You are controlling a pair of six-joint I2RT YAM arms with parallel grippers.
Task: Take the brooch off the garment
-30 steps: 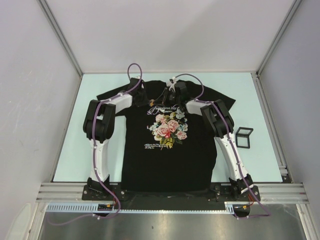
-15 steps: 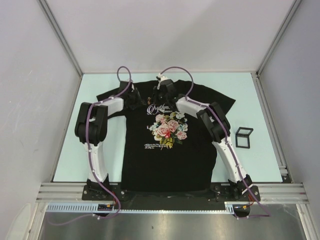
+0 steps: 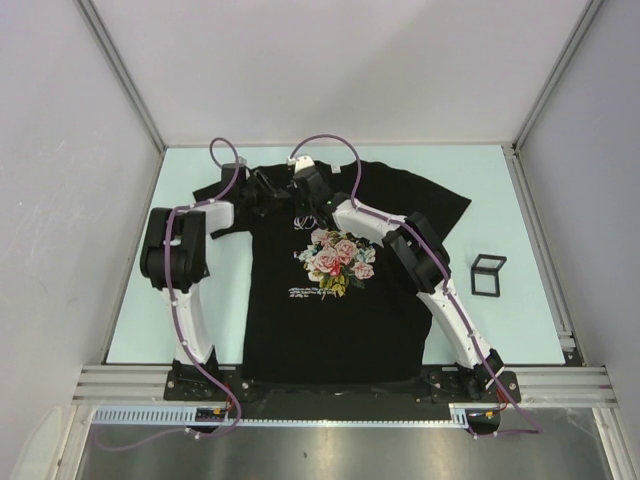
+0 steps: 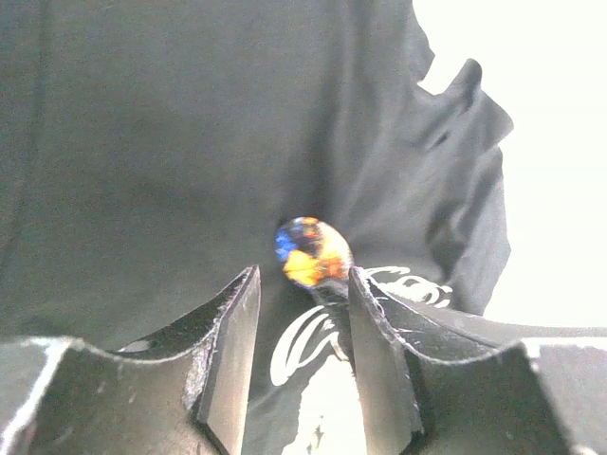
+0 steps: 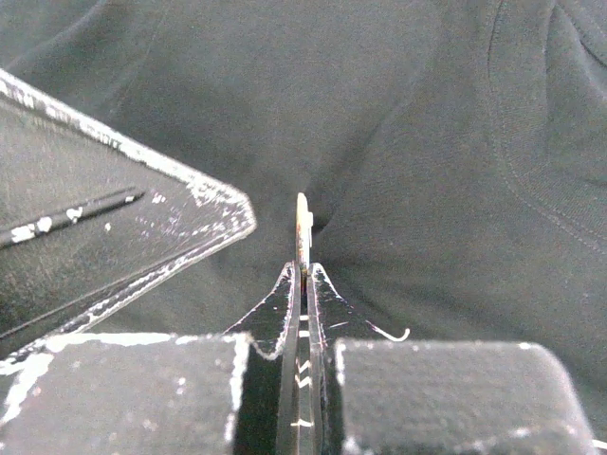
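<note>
The garment, a black T-shirt with a rose print, lies flat on the table. Both grippers meet over its upper left chest. In the right wrist view the brooch shows edge-on as a thin disc, and my right gripper is shut on it just above the black cloth. The left wrist view shows the brooch as a round blue-and-orange face. It sits just beyond the tips of my left gripper, whose jaws stand open with nothing between them. From above, the left gripper is close beside the right gripper.
A small black frame stand sits on the pale green table to the right of the shirt. White walls close in the table on three sides. One left finger fills the left of the right wrist view.
Both grippers have shifted left across the shirt's chest. The left gripper has opened. The right gripper has shut on the brooch.
</note>
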